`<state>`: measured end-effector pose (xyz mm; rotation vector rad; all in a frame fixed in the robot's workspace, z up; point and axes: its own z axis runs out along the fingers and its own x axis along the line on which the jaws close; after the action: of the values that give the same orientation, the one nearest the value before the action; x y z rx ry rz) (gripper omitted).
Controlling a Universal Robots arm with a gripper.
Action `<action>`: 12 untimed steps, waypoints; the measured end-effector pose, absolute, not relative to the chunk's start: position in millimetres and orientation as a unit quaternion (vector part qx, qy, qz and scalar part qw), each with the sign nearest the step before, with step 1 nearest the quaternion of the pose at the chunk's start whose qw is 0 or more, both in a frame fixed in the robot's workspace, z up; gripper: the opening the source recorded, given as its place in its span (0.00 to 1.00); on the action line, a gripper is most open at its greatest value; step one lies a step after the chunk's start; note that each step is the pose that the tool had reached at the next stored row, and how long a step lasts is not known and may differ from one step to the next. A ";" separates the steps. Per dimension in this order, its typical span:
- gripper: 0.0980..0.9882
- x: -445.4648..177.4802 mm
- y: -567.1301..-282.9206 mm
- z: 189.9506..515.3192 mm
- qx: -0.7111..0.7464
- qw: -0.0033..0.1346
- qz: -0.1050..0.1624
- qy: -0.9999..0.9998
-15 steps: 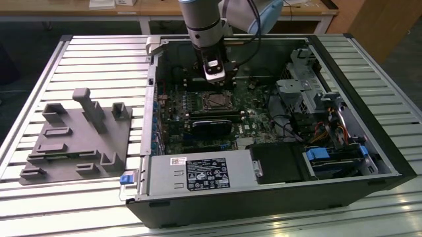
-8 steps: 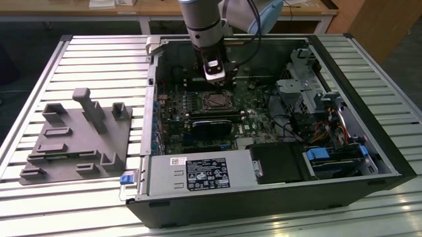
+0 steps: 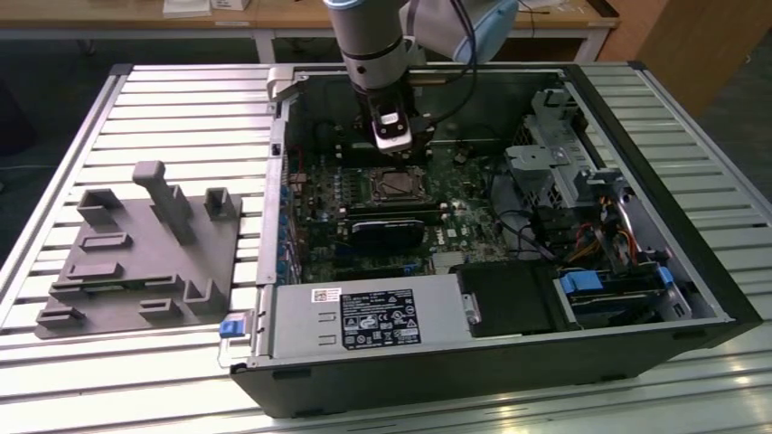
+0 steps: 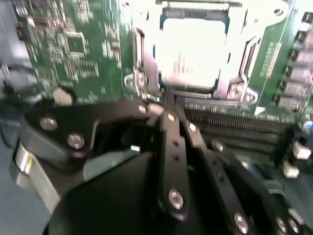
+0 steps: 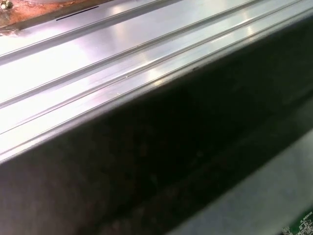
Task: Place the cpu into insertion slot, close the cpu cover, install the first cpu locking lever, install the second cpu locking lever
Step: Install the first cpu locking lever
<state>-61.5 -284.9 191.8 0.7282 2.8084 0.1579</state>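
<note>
Found nearest in the second wrist view the gripper (image 4: 164,108), fingers (image 4: 171,147) pinched together, tip just short of the silvery cpu cover (image 4: 243,54) lying flat over the cpu (image 4: 193,54), seated in the insertion slot (image 4: 234,92) on the green board (image 4: 73,49) beyond.

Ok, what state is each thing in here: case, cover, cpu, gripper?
case: lying on its side, side panel off, inside exposed.
cover: down flat, framing the cpu.
cpu: seated under the cover, top showing through its window.
gripper: low over the board, right by the cover's edge.
</note>
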 end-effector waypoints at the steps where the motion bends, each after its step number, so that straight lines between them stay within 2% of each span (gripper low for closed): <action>1: 0.01 -61.5 -284.9 191.7 0.249 0.118 0.054 0.960; 12: 0.01 -61.4 -284.9 209.1 0.249 0.118 0.055 0.960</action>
<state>-61.4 -284.9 209.1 0.7286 2.8084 0.1603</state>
